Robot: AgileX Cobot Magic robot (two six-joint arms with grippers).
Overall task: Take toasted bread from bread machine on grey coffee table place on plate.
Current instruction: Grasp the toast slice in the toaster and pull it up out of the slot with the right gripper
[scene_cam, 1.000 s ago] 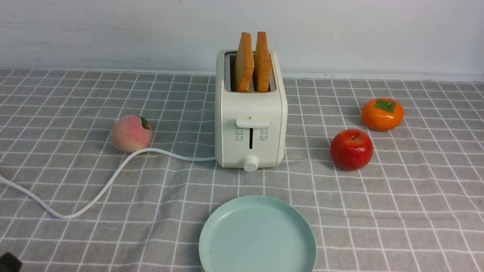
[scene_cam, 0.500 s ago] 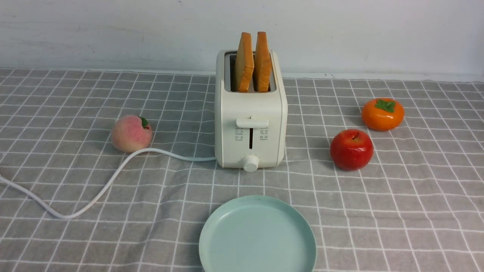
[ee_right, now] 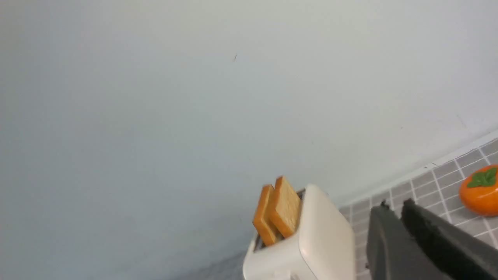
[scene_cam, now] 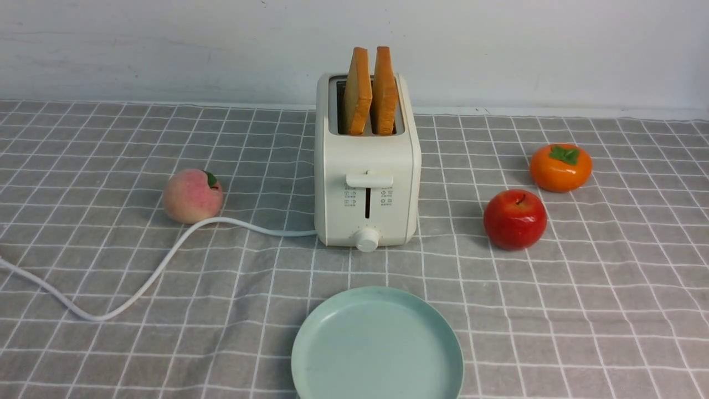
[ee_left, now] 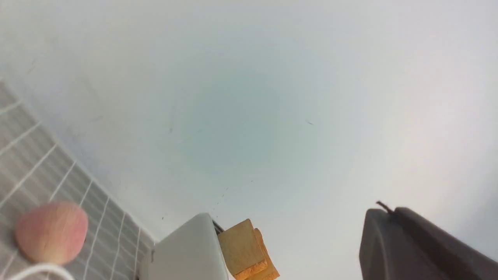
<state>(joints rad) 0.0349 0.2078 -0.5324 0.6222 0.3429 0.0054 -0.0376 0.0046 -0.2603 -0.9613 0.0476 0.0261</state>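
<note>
The bread machine (scene_cam: 365, 188) stands upright at the middle of the grey coffee table (scene_cam: 581, 310). Two slices of toasted bread (scene_cam: 357, 91) stand side by side in its slots, their tops sticking out. The plate (scene_cam: 376, 343) lies bare in front of it at the near edge. Neither gripper shows in the front view. In the left wrist view my left gripper (ee_left: 385, 212) is shut and empty, up in the air, with the toast (ee_left: 241, 249) and the bread machine (ee_left: 186, 252) off to one side. My right gripper (ee_right: 395, 206) is nearly shut and empty beside the bread machine (ee_right: 311, 245) and the toast (ee_right: 286, 206).
A peach (scene_cam: 192, 195) lies left of the bread machine, with the white cord (scene_cam: 160, 266) curving past it to the left edge. A red apple (scene_cam: 515, 219) and an orange persimmon (scene_cam: 560, 167) lie to the right. A white wall stands behind the table.
A dark piece at the bottom left corner of the front view one second ago has gone out of view. Nothing on the table has moved.
</note>
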